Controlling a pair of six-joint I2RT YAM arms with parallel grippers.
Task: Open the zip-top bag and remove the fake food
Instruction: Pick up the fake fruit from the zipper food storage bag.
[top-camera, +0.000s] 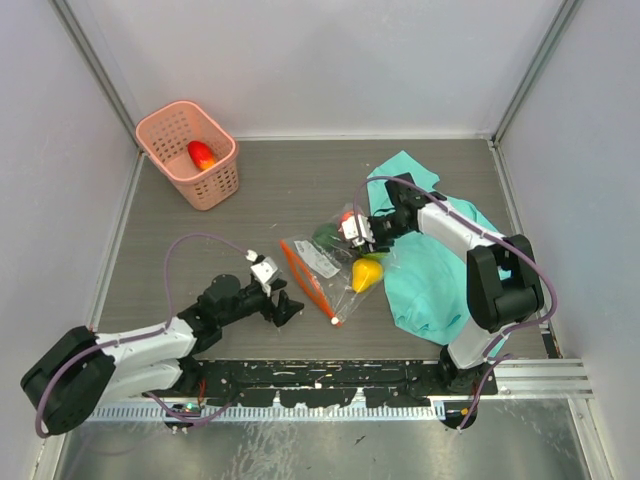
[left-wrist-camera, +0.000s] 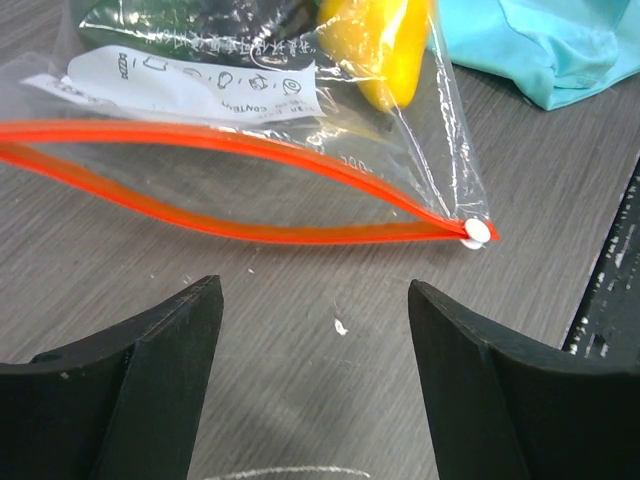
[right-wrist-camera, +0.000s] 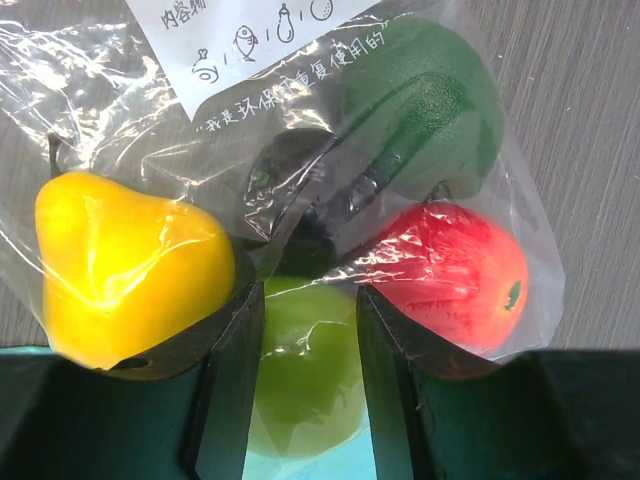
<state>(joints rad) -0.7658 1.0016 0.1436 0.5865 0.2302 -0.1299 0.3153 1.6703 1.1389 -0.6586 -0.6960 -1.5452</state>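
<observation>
Zip-top bag (top-camera: 325, 262) w/ bright fake food (right-wrist-camera: 295, 175) plainly visible.

The zip-top bag (left-wrist-camera: 420, 140) is clear. Its zip strip (left-wrist-camera: 200, 140) is red-orange, its slider (left-wrist-camera: 477, 232) is white, and its label (left-wrist-camera: 190, 80) is white with black writing and tiny drawings.

The fake food (right-wrist-camera: 125, 265) has a yellow piece, a light green piece (right-wrist-camera: 305, 385), a speckled red piece (right-wrist-camera: 455, 270) and a dark green piece (right-wrist-camera: 430, 110).

In the top view, at ten o'clock, the basket (top-camera: 215, 185) is pink with a grid of holes. It holds a red and orange thing (top-camera: 201, 154). At three o'clock the cloth (top-camera: 430, 285) is teal. The table (top-camera: 250, 190) is grey with thin streaks.

The left gripper (left-wrist-camera: 313, 290) and right gripper (right-wrist-camera: 310, 300) have black fingers.
</observation>
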